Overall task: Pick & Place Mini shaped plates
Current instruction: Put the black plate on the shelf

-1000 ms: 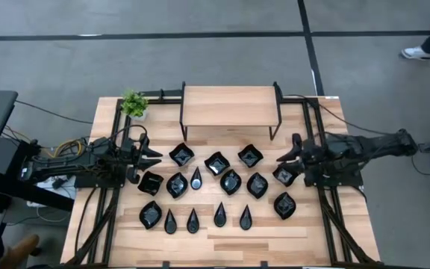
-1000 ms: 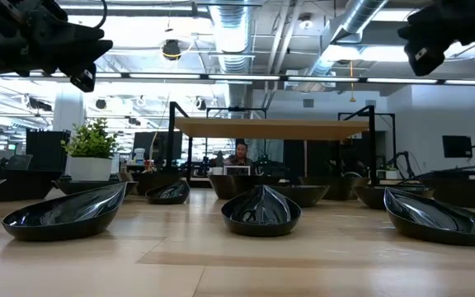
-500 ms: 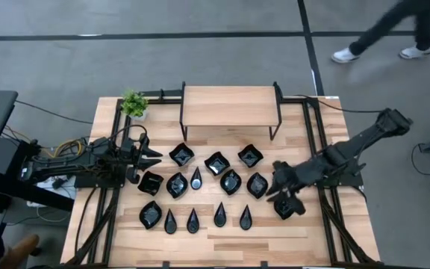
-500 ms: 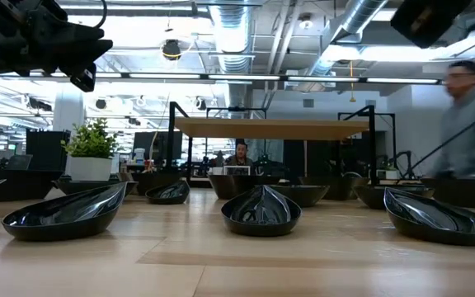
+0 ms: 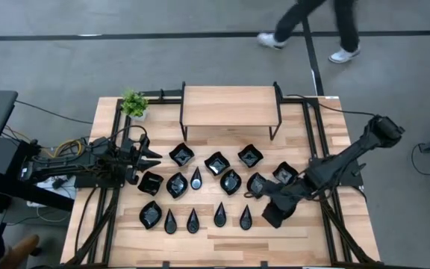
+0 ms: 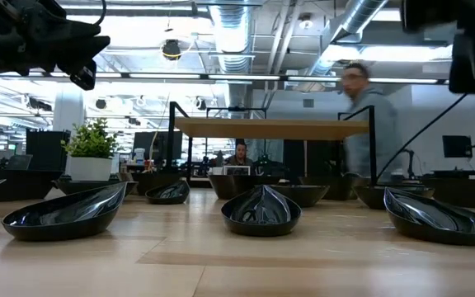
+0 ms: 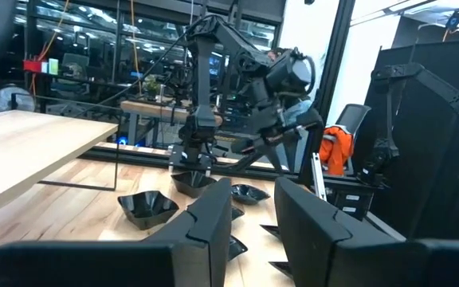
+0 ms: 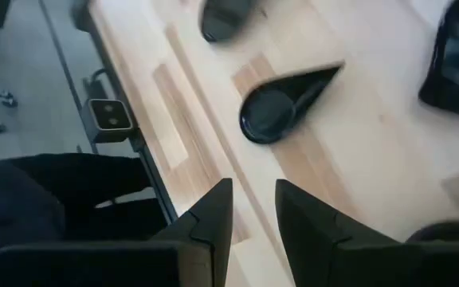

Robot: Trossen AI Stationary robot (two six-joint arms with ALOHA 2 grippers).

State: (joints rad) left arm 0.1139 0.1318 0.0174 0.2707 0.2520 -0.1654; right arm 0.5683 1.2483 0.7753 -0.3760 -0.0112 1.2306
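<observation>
High view: right claw [image 5: 254, 194] is out over the mini shaped plates [image 5: 215, 187], which lie in loose rows mid-table [image 5: 222, 239]; the teardrop plate [image 5: 245, 218] lies just below-left of its tip and a leaf plate [image 5: 257, 184] right under the wrist. Risk: crowded field, so a descent here can clip a neighbour and slide it. Left claw [image 5: 154, 157] waits off to the side, nothing under it but a square plate [image 5: 151, 183] close by. Low view: plates are glossy with thin, upturned rims, so the fingers likely skate or flip one. Left wrist view: left claw [image 7: 249, 211] has fingers apart by a narrow gap, holding nothing. Right wrist view: right claw [image 8: 253, 209] is likewise slightly spread and empty; the teardrop plate [image 8: 284, 100] sits ahead and off-axis, so misalignment risks pinching only the tail.
</observation>
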